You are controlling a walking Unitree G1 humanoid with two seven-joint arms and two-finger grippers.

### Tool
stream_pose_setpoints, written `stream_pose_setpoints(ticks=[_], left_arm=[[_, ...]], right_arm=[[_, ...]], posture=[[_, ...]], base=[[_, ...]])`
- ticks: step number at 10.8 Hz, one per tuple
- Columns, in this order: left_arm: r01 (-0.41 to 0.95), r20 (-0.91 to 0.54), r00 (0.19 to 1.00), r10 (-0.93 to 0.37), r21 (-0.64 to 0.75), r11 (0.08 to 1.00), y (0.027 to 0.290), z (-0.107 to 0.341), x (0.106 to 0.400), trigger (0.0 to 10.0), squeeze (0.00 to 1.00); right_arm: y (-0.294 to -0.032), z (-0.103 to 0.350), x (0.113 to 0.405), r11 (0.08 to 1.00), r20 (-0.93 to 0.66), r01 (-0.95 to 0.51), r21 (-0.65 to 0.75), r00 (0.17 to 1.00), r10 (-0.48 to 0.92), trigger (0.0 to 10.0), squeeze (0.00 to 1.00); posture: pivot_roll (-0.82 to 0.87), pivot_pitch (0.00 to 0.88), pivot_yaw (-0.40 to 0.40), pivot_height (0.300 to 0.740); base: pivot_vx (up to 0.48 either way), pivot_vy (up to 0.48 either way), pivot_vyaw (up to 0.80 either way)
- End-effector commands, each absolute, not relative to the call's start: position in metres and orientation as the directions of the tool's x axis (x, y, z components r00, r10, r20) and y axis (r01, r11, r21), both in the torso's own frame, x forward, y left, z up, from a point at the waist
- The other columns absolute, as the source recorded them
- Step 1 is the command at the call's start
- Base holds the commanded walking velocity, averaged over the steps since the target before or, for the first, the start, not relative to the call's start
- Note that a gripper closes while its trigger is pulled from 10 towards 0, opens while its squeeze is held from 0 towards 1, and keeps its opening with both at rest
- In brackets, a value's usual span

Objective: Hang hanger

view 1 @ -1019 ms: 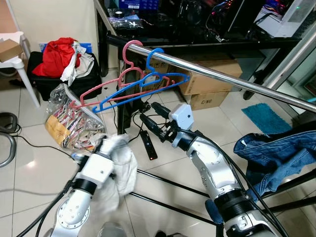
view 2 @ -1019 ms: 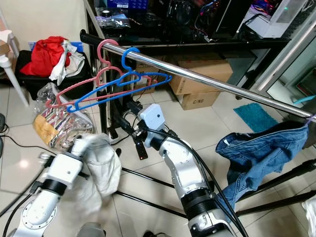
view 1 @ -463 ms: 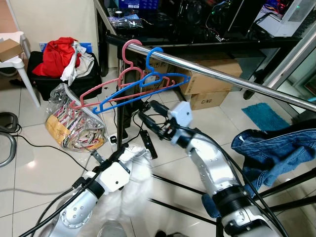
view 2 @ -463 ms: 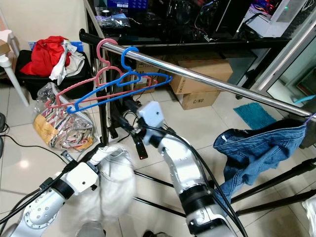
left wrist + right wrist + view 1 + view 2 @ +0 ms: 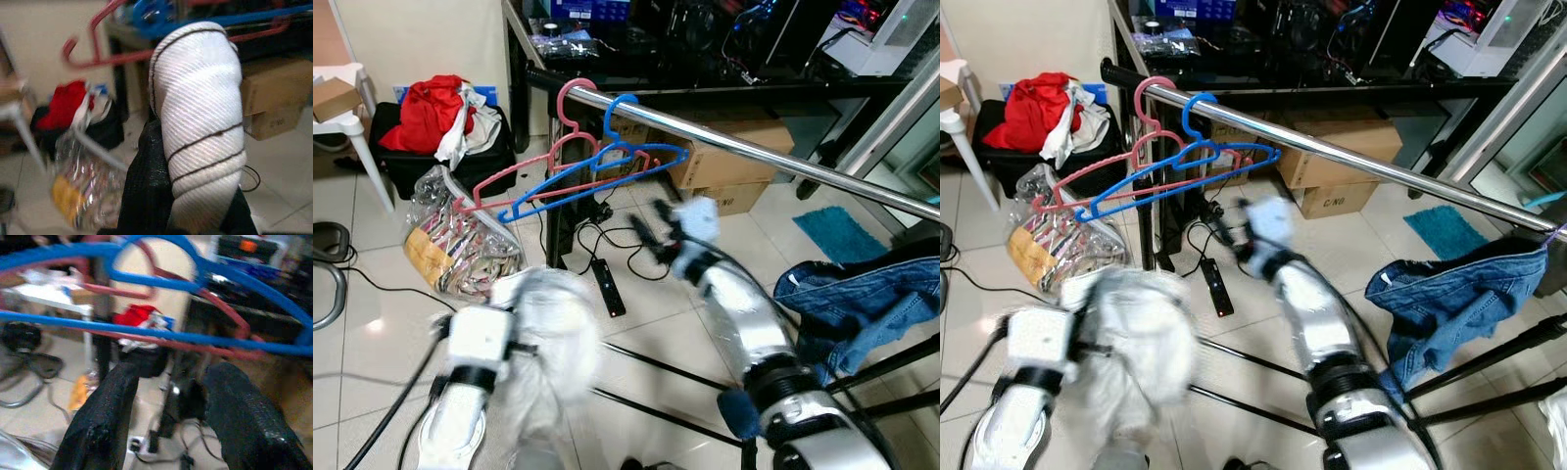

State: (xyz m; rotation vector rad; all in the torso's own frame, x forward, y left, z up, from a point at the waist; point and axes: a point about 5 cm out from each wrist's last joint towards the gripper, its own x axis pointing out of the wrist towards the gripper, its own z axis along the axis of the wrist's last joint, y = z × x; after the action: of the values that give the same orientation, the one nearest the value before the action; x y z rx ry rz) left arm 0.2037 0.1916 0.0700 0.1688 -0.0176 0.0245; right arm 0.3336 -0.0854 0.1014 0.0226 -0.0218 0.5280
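A pink hanger (image 5: 543,166) and a blue hanger (image 5: 607,176) hang side by side at the left end of a silver rail (image 5: 754,152). My right gripper (image 5: 648,223) is raised just below them, blurred by motion. In the right wrist view it stands open (image 5: 176,372), with the blue hanger (image 5: 146,330) and the pink hanger (image 5: 220,301) crossing close ahead of its fingers (image 5: 105,421). My left gripper (image 5: 530,311) is low at the front left, shut on a white cloth (image 5: 200,122) that drapes over it and hides its fingertips.
Blue jeans (image 5: 862,304) hang over a stand on the right. Black rack bars (image 5: 656,362) cross the floor in front. A power strip (image 5: 607,286) with cables, a clear plastic bag (image 5: 460,245), cardboard boxes (image 5: 734,162) and a black bag with red clothes (image 5: 431,113) lie beyond.
My right gripper has moved right and slightly away, staying under the hangers. My left gripper has turned a little with the white cloth, almost in place. Both arms are blurred.
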Motion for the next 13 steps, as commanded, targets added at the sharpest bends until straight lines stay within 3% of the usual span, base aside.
stream_pose_setpoints(ticks=[1, 6, 11, 13], left_arm=[[-0.073, 0.031, 0.997, 0.07, 0.1, 0.992, 0.192, 0.071, 0.203, 10.0, 0.0], [-0.074, 0.035, 0.997, 0.071, 0.095, 0.993, 0.197, 0.074, 0.213, 10.0, 0.0], [-0.065, 0.029, 0.998, 0.063, 0.091, 0.994, 0.195, 0.072, 0.215, 10.0, 0.0], [-0.064, 0.034, 0.998, 0.061, 0.099, 0.993, 0.195, 0.073, 0.216, 10.0, 0.0]], right_arm=[[-0.102, 0.096, 0.337, 0.907, -0.004, -0.421, 0.024, 0.907, 0.421, 10.0, 0.0], [-0.103, 0.091, 0.338, 0.922, -0.014, -0.387, 0.031, 0.922, 0.388, 10.0, 0.0], [-0.106, 0.089, 0.338, 0.923, -0.024, -0.382, 0.034, 0.923, 0.383, 10.0, 0.0], [-0.106, 0.088, 0.338, 0.922, -0.027, -0.385, 0.037, 0.922, 0.386, 10.0, 0.0]], posture=[[0.4, 0.061, -0.168, 0.74], [0.39, 0.059, -0.164, 0.74], [0.38, 0.058, -0.166, 0.74], [0.38, 0.057, -0.164, 0.74]], base=[[0.0, 0.0, 0.0], [0.0, 0.0, 0.0], [0.0, 0.48, 0.0], [0.0, 0.169, 0.0]])
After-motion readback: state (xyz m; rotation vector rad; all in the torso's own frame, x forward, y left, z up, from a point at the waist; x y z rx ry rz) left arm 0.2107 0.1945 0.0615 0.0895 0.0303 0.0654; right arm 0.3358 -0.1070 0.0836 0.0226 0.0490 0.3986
